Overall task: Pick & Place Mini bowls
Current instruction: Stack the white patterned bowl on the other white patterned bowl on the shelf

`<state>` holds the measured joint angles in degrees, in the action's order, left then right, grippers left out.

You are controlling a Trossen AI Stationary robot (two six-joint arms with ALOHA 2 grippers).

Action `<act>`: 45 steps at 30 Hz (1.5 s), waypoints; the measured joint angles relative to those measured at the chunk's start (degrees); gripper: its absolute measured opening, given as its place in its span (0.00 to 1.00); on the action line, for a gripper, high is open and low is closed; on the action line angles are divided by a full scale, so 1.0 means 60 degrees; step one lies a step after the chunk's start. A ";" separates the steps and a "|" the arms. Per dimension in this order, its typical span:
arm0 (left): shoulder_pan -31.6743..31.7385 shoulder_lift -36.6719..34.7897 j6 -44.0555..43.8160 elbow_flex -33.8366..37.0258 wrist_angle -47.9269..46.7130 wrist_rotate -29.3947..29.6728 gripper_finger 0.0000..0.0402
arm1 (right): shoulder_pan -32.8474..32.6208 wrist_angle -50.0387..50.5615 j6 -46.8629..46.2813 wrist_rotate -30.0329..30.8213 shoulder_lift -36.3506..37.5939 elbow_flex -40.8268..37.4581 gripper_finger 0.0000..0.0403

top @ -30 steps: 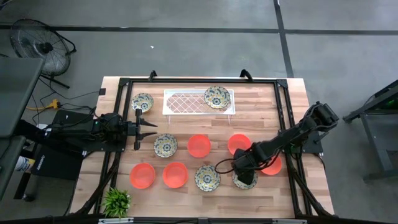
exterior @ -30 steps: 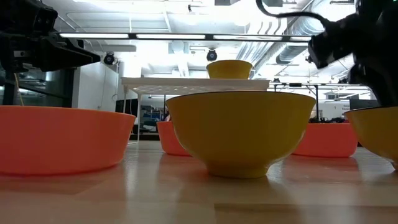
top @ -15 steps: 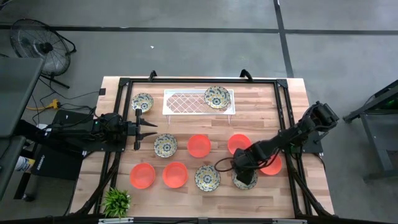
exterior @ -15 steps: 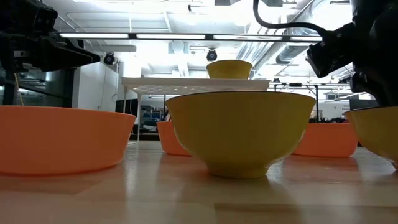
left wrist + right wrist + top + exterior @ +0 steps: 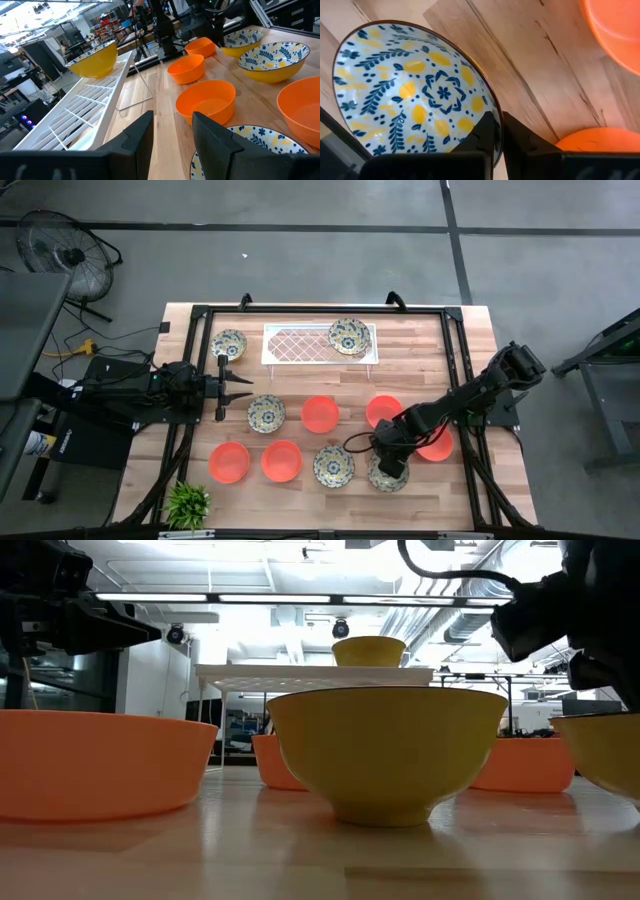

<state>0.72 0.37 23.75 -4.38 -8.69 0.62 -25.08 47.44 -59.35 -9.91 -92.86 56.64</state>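
Note:
In the high view my right gripper [image 5: 392,461] is at the front right of the table, shut on the rim of a cream, blue-and-yellow patterned mini bowl [image 5: 384,474]. The right wrist view shows the rim pinched between its two dark fingers [image 5: 487,131], with the patterned bowl [image 5: 415,95] over the wood. More patterned bowls sit at the front centre [image 5: 333,465], centre left [image 5: 266,413] and back left [image 5: 229,344], and one stands on the white lattice tray [image 5: 300,345]. Several orange bowls [image 5: 320,414] stand around them. My left gripper [image 5: 245,389] waits open beside the centre-left bowl.
A black frame [image 5: 196,330] runs along the table's edges. A small green plant [image 5: 187,503] stands at the front left corner. An orange bowl [image 5: 436,444] lies right beside my right arm. In the low view a yellow-sided bowl [image 5: 387,750] stands close in front.
My right gripper has closed onto the patterned bowl's rim, and the bowl has shifted slightly toward the table's front. The left arm has not moved.

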 joint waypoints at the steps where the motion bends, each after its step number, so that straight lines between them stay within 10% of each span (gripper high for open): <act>1: 0.0002 0.0000 0.0000 0.0000 0.0000 0.0001 0.33 | 0.0000 -0.0017 -0.0033 -0.0033 0.0003 0.0000 0.01; 45: -0.0001 -0.0001 0.0000 0.0000 0.0000 0.0001 0.33 | 0.0000 0.0338 -0.2203 -0.1429 0.0182 0.1639 0.00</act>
<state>0.71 0.36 23.75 -4.38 -8.69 0.62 -25.08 49.47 -72.57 -18.48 -91.77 66.48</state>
